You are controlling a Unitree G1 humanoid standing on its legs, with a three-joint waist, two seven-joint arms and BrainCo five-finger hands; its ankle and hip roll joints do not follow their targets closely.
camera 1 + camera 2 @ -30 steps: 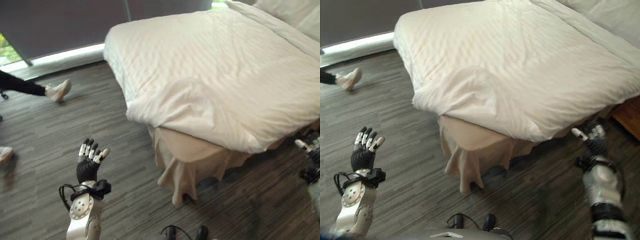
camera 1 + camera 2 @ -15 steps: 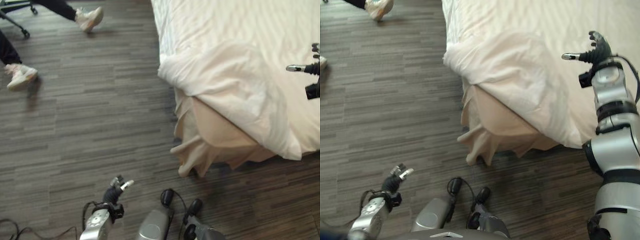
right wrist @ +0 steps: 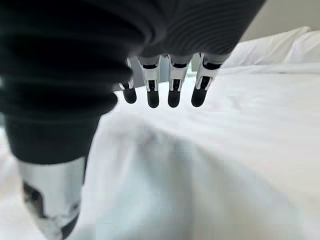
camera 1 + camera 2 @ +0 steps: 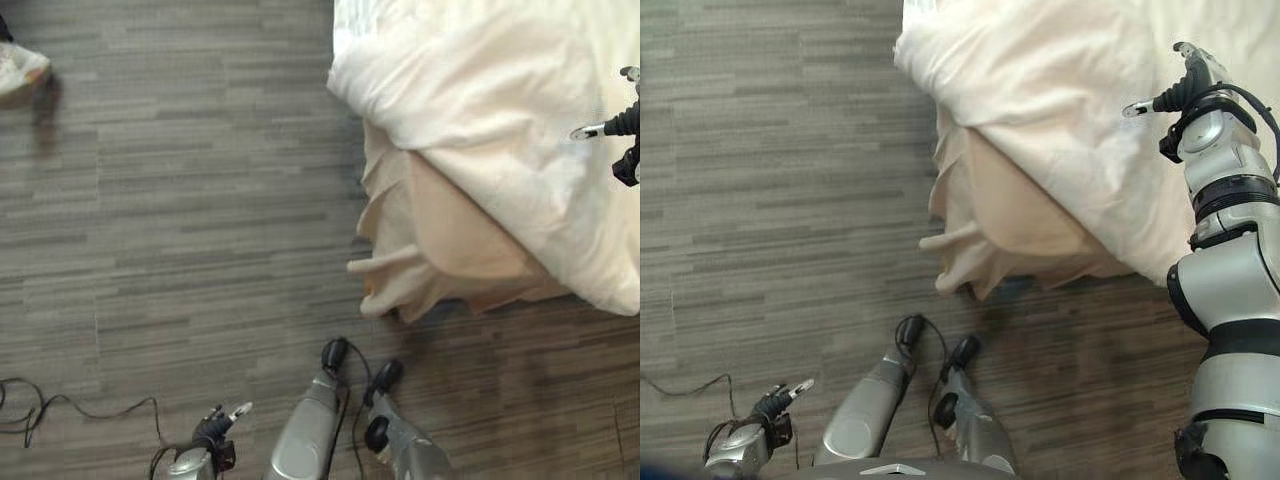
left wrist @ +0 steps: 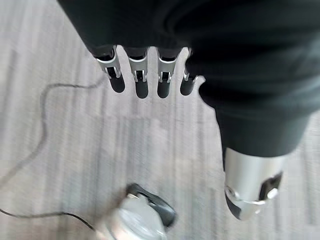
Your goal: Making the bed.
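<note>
My right hand (image 4: 1188, 88) hovers wide, fingers straight, over the white duvet (image 4: 1060, 90) at 2 o'clock; left hand (image 4: 778, 402) relaxed and empty above the floor (image 4: 180, 220) at 7.

One bed (image 4: 430, 250) stands on the wooden floor (image 4: 180, 200), its corner lying between the two hands. One white duvet (image 4: 500, 110) covers it, directly under the right hand (image 4: 1185, 90). One beige sheet (image 4: 430, 240) hangs beneath the duvet's edge, below and to the left of that hand. Two pillows (image 3: 280, 42) lie far beyond the right hand's fingertips. One shoe (image 4: 20, 72) of a person shows on the floor, well apart from the left hand (image 4: 215, 428). Two robot hands are counted in all, both with straight fingers.
</note>
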